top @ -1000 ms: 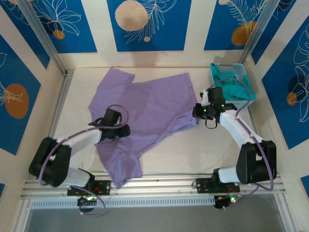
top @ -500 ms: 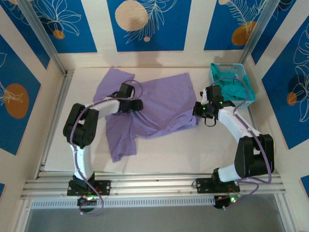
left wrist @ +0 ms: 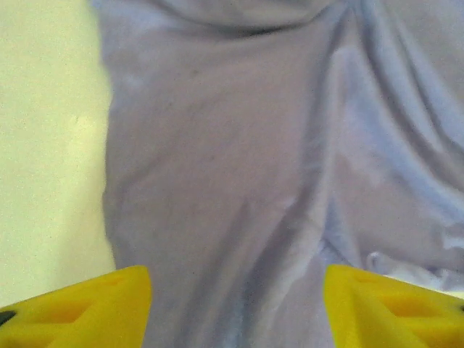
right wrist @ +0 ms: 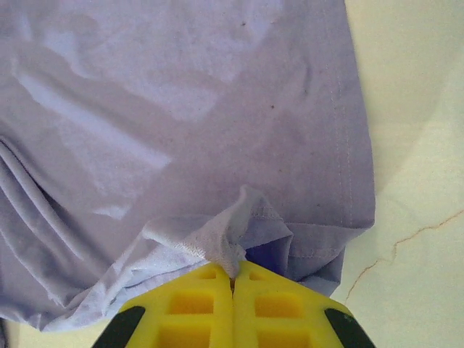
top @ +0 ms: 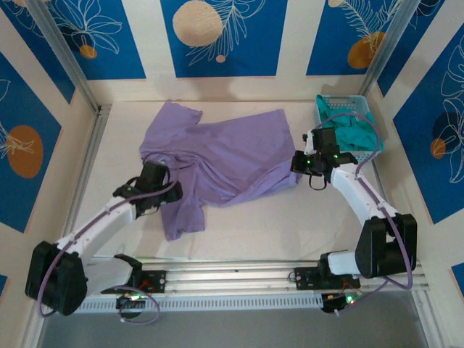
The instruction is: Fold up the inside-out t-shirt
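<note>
Lavender t-shirt (top: 232,156) lies rumpled mid-desk (top: 290,217), one flap trailing toward the near edge. The right claw (right wrist: 232,279) is pressed together on a bunched bit of hem at the shirt's right edge, likely to anchor that side. The left claw (left wrist: 235,304) hangs spread above the wrinkled left part, pinching nothing, probably placed to choose a hold.

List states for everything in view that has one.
shirt: flat on the table, rumpled, not yet folded, right edge pinched
left gripper: open, over the shirt, gripping nothing
right gripper: shut on a bunched fold at the shirt's edge
basket: upright at the far right corner, holds a garment
teal garment: crumpled in the basket
</note>
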You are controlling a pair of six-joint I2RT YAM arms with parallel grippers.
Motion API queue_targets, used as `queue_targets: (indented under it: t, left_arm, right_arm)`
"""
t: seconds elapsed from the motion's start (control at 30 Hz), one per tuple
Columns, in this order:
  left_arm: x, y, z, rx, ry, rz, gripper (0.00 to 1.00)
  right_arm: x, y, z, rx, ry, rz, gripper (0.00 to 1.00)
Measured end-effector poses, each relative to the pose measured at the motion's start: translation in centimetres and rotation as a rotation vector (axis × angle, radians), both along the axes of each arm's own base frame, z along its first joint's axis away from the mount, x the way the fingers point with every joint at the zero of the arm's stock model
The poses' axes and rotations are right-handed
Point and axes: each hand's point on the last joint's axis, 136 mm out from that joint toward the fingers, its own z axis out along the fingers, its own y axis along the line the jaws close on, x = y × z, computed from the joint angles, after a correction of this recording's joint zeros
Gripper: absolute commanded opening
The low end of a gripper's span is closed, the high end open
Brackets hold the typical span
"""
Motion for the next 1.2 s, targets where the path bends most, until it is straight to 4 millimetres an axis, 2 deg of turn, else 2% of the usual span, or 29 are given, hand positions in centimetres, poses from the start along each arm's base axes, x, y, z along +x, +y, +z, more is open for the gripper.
queue_targets:
  t: [0.07,0.13,0.37,0.6,0.7,0.87,0.9,0.97,1.03,1.1,1.2]
  left_arm:
    - [-3.5,1.3,-1.8,0.018,0.082,0.031,0.52]
    - [-5.6,1.6,-2.9,0.026,0.148,0.044,0.49]
    - [-9.2,0.3,-6.1,0.045,0.298,0.012,0.43]
    - [-10.4,0.7,-7.3,0.068,0.348,0.027,0.37]
    - [-10.7,0.6,-7.9,0.063,0.365,0.025,0.31]
    - [-10.8,0.8,-8.3,0.071,0.371,0.044,0.01]
    - [-10.7,0.8,-8.1,0.07,0.362,0.043,0.0]
    - [-10.2,0.5,-7.3,0.051,0.321,0.023,0.0]
    - [-9.4,0.4,-5.3,0.038,0.248,0.014,0.0]
    - [-7.4,0.2,-0.9,0.009,0.097,0.004,0.0]
    - [-4.6,0.2,9.2,-0.056,-0.208,0.001,0.0]
  right_arm:
    - [-0.3,0.1,-0.1,-0.001,0.005,0.004,0.0]
    - [-0.5,0.2,-0.1,-0.001,0.008,0.008,0.0]
    - [-0.5,0.2,0.0,-0.001,0.006,0.009,0.0]
    - [-0.5,0.2,0.0,-0.001,0.007,0.009,0.0]
    - [-0.6,0.2,-0.1,-0.001,0.008,0.009,0.0]
    - [-0.7,0.2,-0.3,-0.004,0.014,0.007,0.0]
    - [-0.7,0.1,-0.3,-0.007,0.013,0.005,0.0]
    - [-0.7,0.0,-0.1,-0.007,0.002,0.001,0.0]
    - [-0.8,-0.4,0.7,-0.003,-0.021,-0.008,0.0]
    - [-0.8,-0.9,2.2,0.006,-0.069,-0.023,0.0]
    - [-1.2,-1.8,5.8,0.016,-0.191,-0.037,0.0]
